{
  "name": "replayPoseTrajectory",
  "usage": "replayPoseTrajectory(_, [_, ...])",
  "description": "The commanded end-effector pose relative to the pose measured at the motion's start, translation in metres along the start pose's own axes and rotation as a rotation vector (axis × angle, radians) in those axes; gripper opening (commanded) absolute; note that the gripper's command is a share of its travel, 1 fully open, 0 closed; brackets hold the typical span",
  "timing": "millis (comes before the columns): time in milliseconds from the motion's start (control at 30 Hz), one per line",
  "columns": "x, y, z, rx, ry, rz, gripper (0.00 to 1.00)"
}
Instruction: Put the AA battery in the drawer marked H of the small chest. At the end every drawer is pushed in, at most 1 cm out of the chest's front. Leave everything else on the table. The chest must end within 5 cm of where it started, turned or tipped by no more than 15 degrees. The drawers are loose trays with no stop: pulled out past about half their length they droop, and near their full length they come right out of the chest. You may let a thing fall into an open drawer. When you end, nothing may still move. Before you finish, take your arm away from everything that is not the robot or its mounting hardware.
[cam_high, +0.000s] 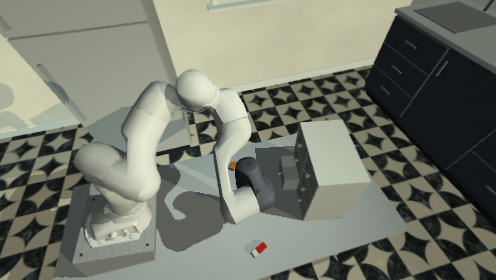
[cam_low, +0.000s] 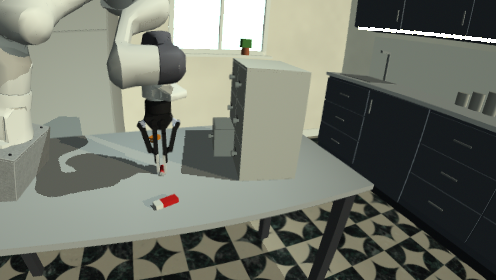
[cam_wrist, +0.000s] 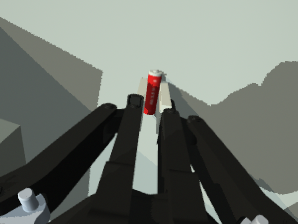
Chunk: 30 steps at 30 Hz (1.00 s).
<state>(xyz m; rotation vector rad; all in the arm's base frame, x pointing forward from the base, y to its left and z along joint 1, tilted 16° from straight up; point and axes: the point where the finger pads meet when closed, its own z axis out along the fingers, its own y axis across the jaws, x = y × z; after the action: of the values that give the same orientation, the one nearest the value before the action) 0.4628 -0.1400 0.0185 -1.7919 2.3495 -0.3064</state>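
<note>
The AA battery (cam_wrist: 152, 92) (cam_low: 162, 169), red with a pale end, lies between the fingertips, low at the table top (cam_low: 100, 215). My gripper (cam_wrist: 152, 91) (cam_low: 161, 167) points down and is shut on the battery, with a pale pad close against each side. In the top view the arm hides the fingertips and the battery. The small chest (cam_high: 332, 155) (cam_low: 272, 120) stands upright to the right. One drawer (cam_high: 289, 172) (cam_low: 223, 137) sticks well out of its front, towards the gripper; the others look pushed in. The letters on the drawers cannot be read.
A red and white block (cam_high: 259, 249) (cam_low: 166, 202) lies near the table's front edge. A small orange thing (cam_high: 233, 166) (cam_low: 158, 136) is behind the gripper. Small knobs stick out of the chest's front. The robot's base (cam_high: 115, 255) is at the left.
</note>
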Motion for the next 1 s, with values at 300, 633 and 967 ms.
replayPoseTrajectory(300, [0.000, -0.002, -0.018, 0.003, 0.001, -0.003, 0.06])
replayPoseTrajectory(633, [0.000, -0.001, -0.098, 0.003, 0.001, -0.003, 0.06])
replayPoseTrajectory(967, [0.000, -0.001, -0.099, 0.003, 0.001, -0.003, 0.06])
